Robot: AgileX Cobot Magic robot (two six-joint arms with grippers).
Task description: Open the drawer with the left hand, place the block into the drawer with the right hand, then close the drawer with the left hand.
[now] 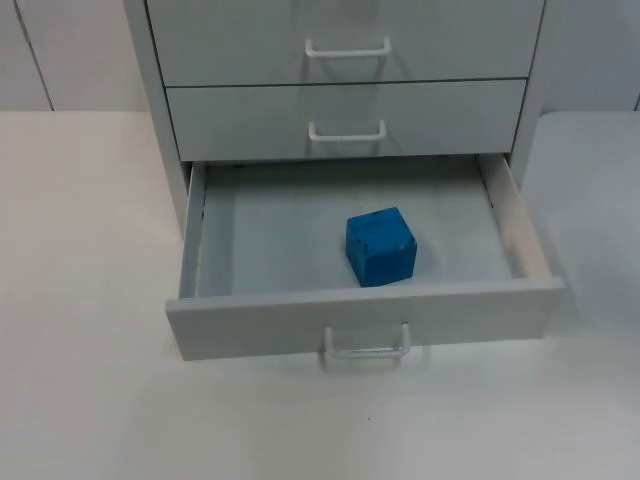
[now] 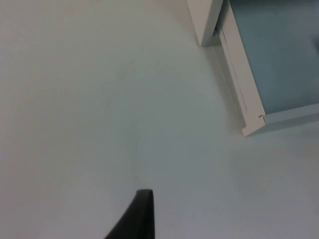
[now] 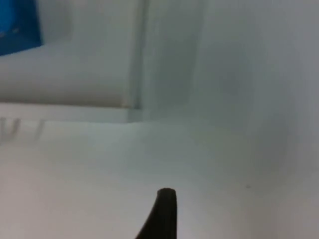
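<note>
The bottom drawer [image 1: 260, 322] of the grey cabinet [image 1: 240, 120] stands pulled out, its white handle [image 1: 366, 346] facing the table's front. A blue block [image 1: 381, 246] rests on the drawer floor, right of centre and close to the front panel. My left gripper [image 2: 142, 215] hovers over bare table to the left of the drawer's side wall [image 2: 241, 92]. My right gripper [image 3: 164, 214] hovers over the table in front of the drawer's right corner [image 3: 130, 99], and an edge of the blue block [image 3: 17, 25] appears inside the drawer. Neither gripper holds anything that I can make out.
Two upper drawers [image 1: 345, 120] with white handles are closed. White table top [image 1: 90, 400] stretches out left of, right of and in front of the cabinet. The pulled-out drawer juts toward the front edge.
</note>
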